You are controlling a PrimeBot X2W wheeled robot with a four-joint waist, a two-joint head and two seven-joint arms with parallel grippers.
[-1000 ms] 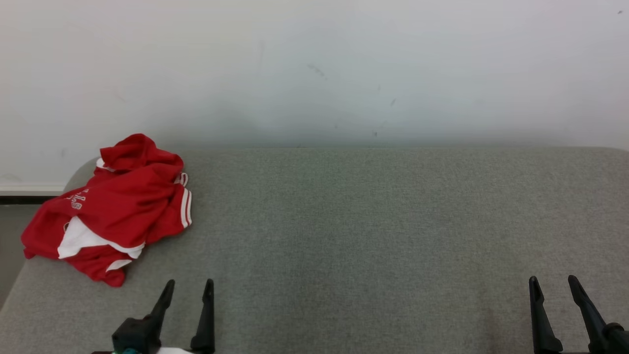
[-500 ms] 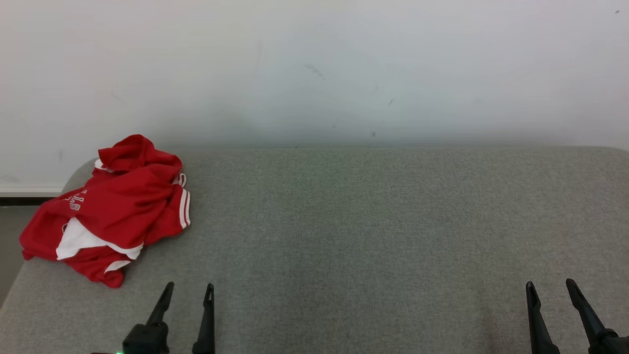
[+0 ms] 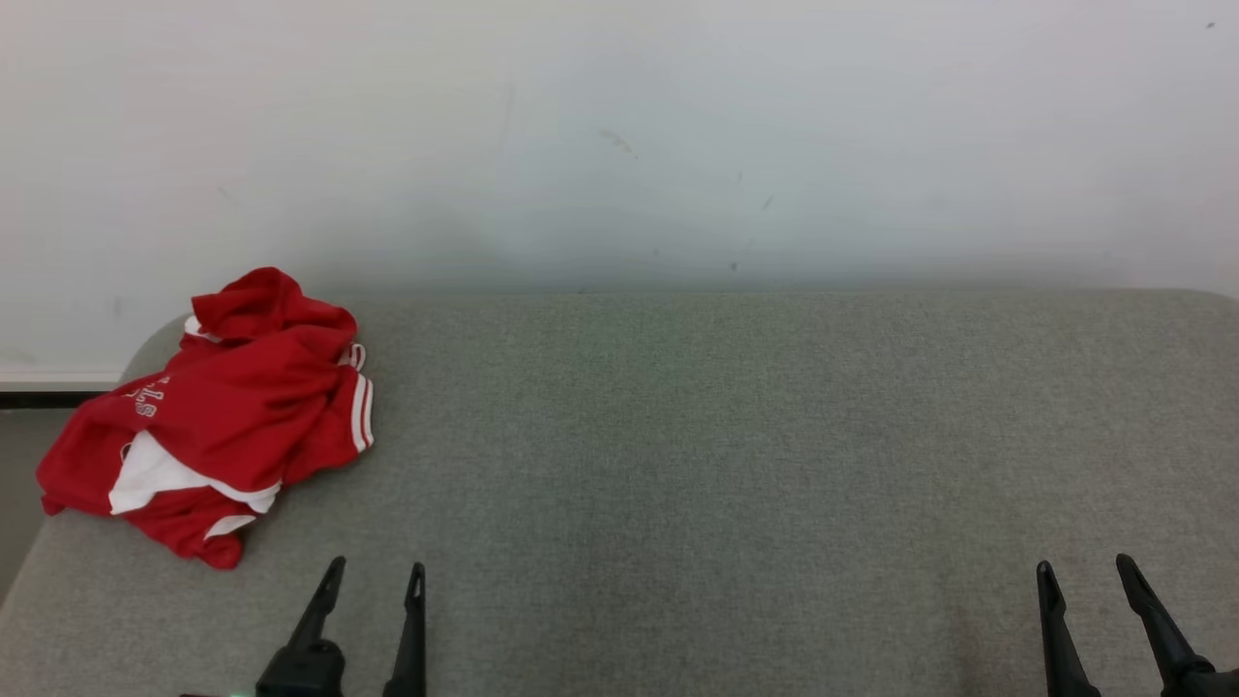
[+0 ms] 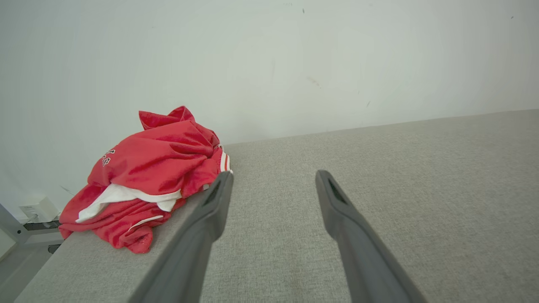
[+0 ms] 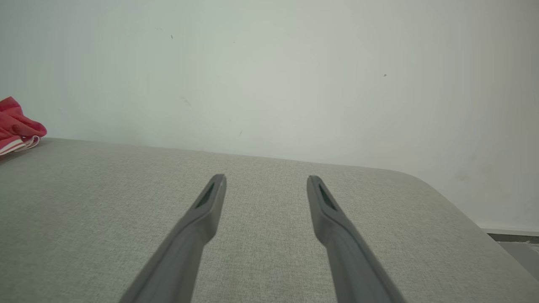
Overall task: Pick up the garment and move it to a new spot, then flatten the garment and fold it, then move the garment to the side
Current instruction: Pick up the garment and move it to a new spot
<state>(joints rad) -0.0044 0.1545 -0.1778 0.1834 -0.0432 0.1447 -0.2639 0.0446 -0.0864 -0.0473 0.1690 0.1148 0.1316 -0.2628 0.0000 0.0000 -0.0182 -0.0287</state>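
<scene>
1. Head view: the crumpled red-and-white jersey garment (image 3: 242,426) lies heaped at the far left corner of the grey fabric-covered desk (image 3: 678,436), and its left side reaches the desk's left edge.
   - Compared with a second ago the whole picture has slid slightly, and the marks on the white wall (image 3: 619,145) have slid with it. That is the camera moving; the garment keeps the same folds and the same place.
   - The left gripper (image 3: 377,563) sits at the near edge with its fingers spread and nothing between them. Less of its body shows than before.
   - The right gripper (image 3: 1082,561), near the near right corner, is also spread and empty, and it too sits a little lower in the view.
   - I judge that the task has not really started: neither arm has begun a reach, and the garment is untouched.

2. Left wrist view: the left gripper (image 4: 274,173) points over bare desk with its fingers wide apart. The garment (image 4: 156,168) lies ahead and to their left, clear of them.

3. Right wrist view: the right gripper (image 5: 266,176) hangs spread and empty over bare desk. A corner of the garment (image 5: 17,122) shows at the far left, well apart from it. The left arm looks better placed for the pickup.
</scene>
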